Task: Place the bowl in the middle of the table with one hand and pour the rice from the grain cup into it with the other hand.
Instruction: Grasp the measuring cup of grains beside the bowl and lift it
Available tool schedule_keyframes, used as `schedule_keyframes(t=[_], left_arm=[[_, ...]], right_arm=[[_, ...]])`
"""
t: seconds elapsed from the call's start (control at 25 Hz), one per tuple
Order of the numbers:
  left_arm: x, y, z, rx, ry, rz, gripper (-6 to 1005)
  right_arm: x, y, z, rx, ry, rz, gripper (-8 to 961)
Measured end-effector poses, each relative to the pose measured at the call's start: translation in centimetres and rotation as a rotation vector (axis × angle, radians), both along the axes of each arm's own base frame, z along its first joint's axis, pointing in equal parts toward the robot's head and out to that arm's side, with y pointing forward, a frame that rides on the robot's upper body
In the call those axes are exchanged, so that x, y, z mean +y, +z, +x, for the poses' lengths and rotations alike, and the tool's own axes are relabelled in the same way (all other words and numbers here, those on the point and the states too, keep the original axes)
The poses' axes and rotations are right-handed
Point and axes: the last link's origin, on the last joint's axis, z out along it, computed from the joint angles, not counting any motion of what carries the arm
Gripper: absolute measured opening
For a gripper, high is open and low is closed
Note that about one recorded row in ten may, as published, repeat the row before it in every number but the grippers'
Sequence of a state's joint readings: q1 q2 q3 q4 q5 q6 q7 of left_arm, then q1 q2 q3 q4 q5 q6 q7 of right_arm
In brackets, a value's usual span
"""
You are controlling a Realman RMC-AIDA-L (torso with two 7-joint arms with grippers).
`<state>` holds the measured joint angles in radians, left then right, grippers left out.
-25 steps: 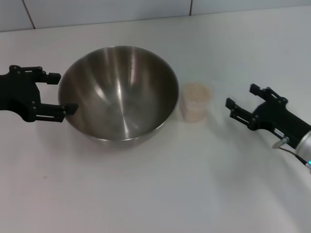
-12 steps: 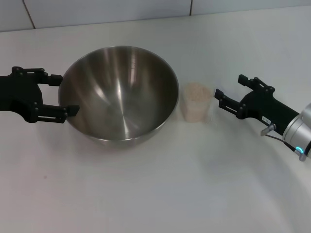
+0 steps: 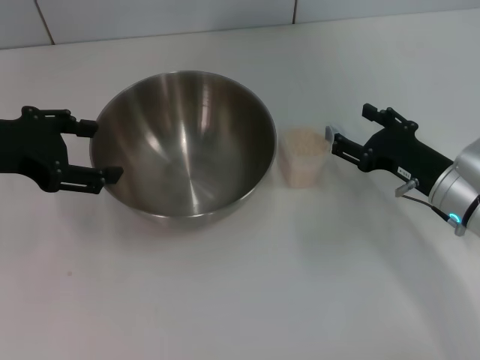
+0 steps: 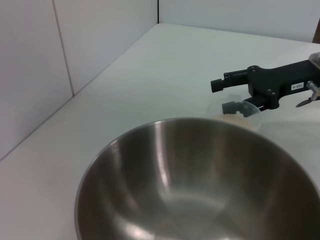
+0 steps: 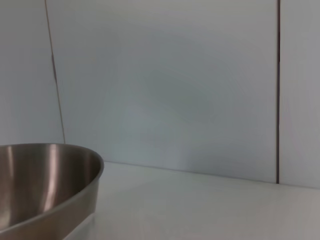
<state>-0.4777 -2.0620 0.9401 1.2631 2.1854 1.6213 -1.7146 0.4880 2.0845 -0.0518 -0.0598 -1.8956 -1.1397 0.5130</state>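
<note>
The steel bowl (image 3: 184,142) stands on the white table (image 3: 247,285), left of centre, and is empty. My left gripper (image 3: 101,150) is open at the bowl's left rim, its fingertips reaching over it. The translucent grain cup (image 3: 303,157) stands upright just right of the bowl, filled with rice (image 3: 303,141). My right gripper (image 3: 349,126) is open just right of the cup, fingertips near its rim and not closed on it. The left wrist view shows the bowl (image 4: 200,185), the cup (image 4: 241,112) behind its rim, and the right gripper (image 4: 225,95).
A tiled white wall (image 3: 165,19) runs along the table's far edge. The right wrist view shows only part of the bowl's rim (image 5: 45,185), the table (image 5: 200,205) and the wall behind.
My right gripper has moved left across the table, from well clear of the cup to right beside it. The left gripper, the bowl and the cup have stayed almost still.
</note>
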Motion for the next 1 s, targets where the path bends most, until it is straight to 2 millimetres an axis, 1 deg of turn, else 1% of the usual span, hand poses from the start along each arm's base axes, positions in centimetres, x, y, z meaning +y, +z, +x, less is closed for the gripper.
schedule_keyframes(t=[0.24, 0.44, 0.68, 0.8, 1.0], left_arm=[[0.12, -0.22, 0.18, -0.004, 0.004, -0.010, 838], [0.18, -0.25, 0.29, -0.003, 0.001, -0.011, 837], [0.22, -0.25, 0.36, -0.003, 0.000, -0.011, 837], [0.22, -0.26, 0.35, -0.003, 0.000, -0.012, 837], [0.18, -0.32, 0.37, -0.003, -0.001, -0.016, 837]], right_arm=[[0.39, -0.32, -0.09, -0.009, -0.014, -0.010, 806], [0.40, -0.38, -0.26, -0.005, -0.016, 0.025, 615], [0.36, -0.52, -0.47, -0.004, -0.009, 0.037, 410], [0.37, -0.55, -0.58, 0.000, -0.007, 0.039, 328], [0.19, 0.11, -0.74, 0.039, 0.003, 0.082, 192]])
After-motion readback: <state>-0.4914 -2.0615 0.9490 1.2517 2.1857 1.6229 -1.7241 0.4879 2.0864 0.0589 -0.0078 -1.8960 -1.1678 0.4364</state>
